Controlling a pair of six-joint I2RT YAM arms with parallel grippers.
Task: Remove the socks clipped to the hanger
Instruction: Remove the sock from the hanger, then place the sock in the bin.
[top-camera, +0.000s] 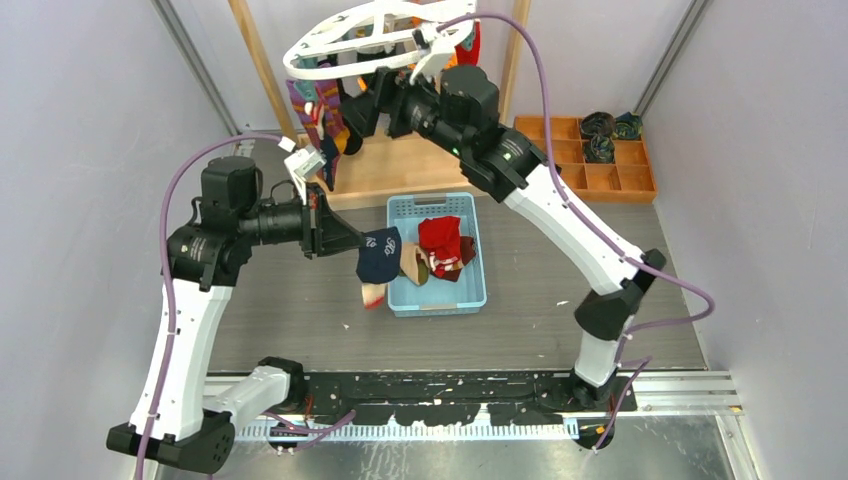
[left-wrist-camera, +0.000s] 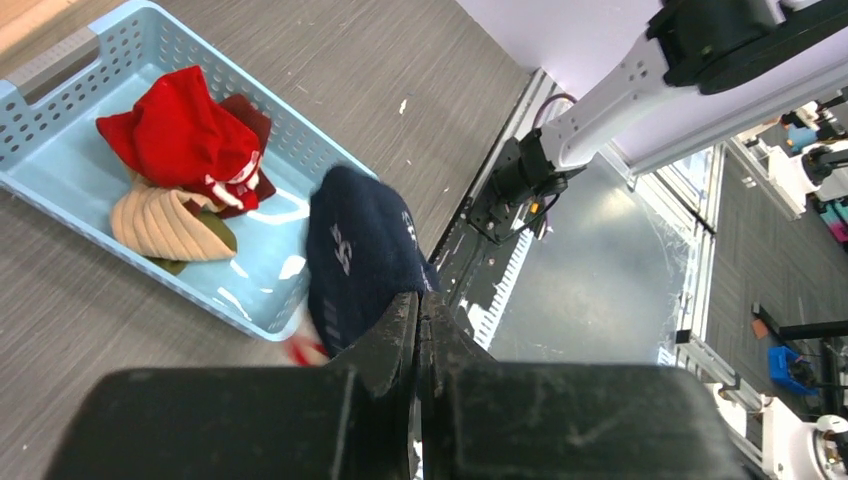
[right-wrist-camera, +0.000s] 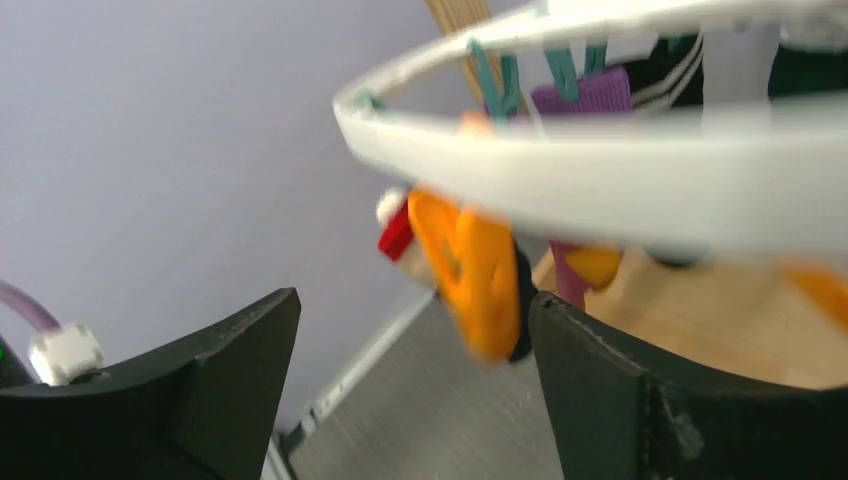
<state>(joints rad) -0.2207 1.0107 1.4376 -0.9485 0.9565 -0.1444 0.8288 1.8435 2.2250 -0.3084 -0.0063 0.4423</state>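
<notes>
The white oval hanger (top-camera: 345, 40) hangs at the back with several socks (top-camera: 318, 108) still clipped under it. My left gripper (top-camera: 345, 245) is shut on a navy sock (top-camera: 380, 254) and holds it over the left rim of the blue basket (top-camera: 470, 300); in the left wrist view the navy sock (left-wrist-camera: 360, 255) hangs from the closed fingertips (left-wrist-camera: 420, 305). My right gripper (top-camera: 368, 105) is open just under the hanger. In the right wrist view the hanger rim (right-wrist-camera: 600, 170) crosses above, and a blurred orange clip (right-wrist-camera: 470, 265) hangs between the open fingers, close to the right one.
The basket holds red (top-camera: 440, 240), beige and maroon socks, also in the left wrist view (left-wrist-camera: 180, 140). A light wooden rack base (top-camera: 400, 170) stands under the hanger. An orange compartment tray (top-camera: 600, 150) with dark rolled socks sits at the back right.
</notes>
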